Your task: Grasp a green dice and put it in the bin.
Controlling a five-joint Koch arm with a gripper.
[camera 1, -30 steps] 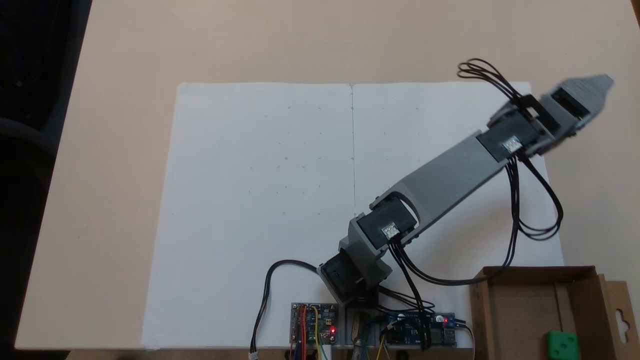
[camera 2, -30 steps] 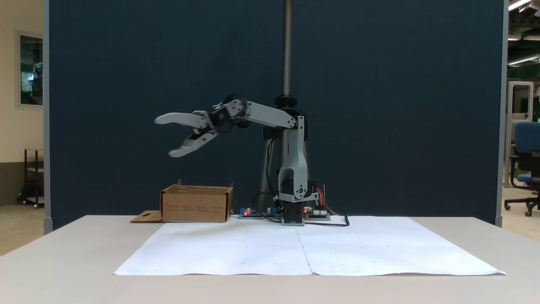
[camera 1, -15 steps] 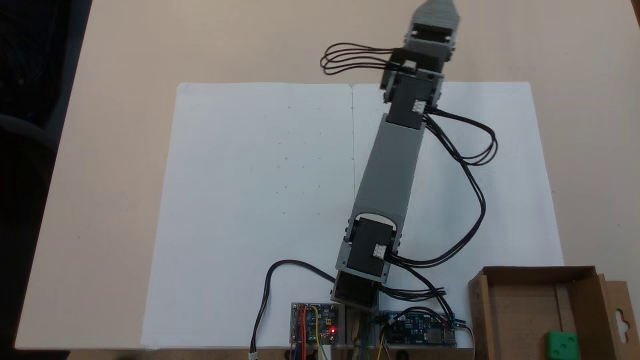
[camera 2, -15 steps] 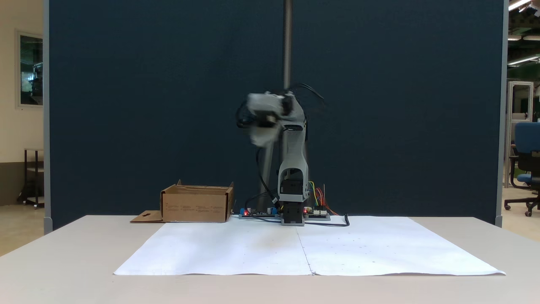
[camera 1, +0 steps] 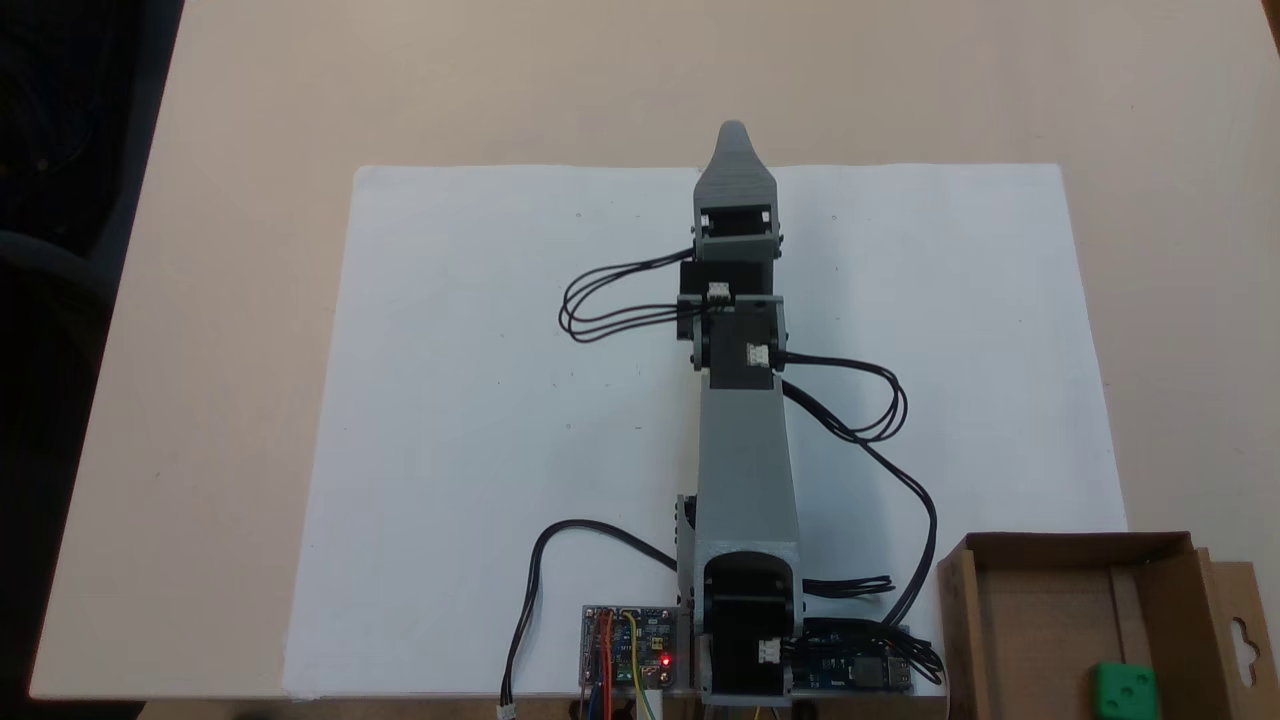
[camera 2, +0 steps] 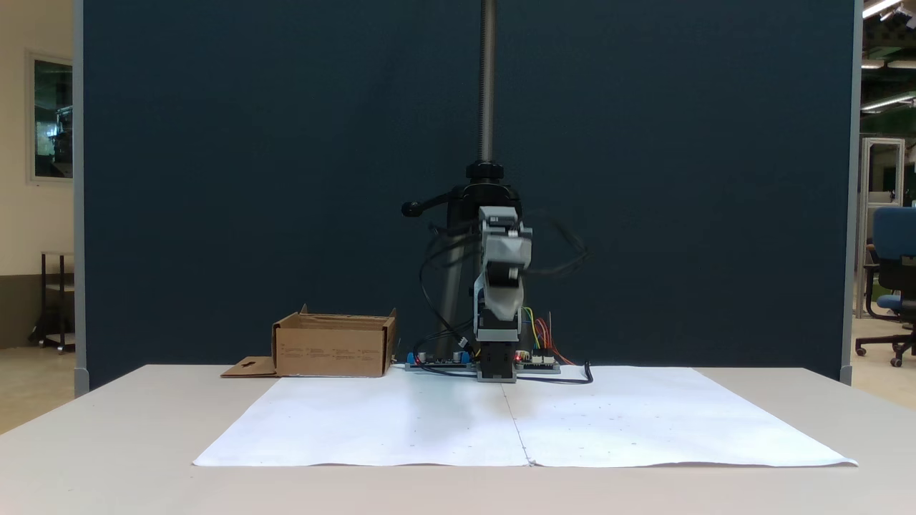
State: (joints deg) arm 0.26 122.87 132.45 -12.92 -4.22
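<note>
Resting unmoved on the cardboard floor of the bin (camera 1: 1060, 560), the green dice (camera 1: 1125, 690) stays put while the arm has swung from the right to centre over the white paper (camera 1: 480, 400). Whether the grey plastic tool (camera 1: 733, 140) is parted I cannot tell, its jaws stacked; it holds nothing. Risk looks slight: loose black cables (camera 1: 900, 470) might snag the box's corrugated rim

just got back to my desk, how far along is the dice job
Looks essentially done: the green dice lies inside the bin, apart from the arm. Nothing is in hand; the gripper points out over the white paper, well away from the bin, its fingers overlapping so their state is unclear. Nothing visibly left to do.
</note>
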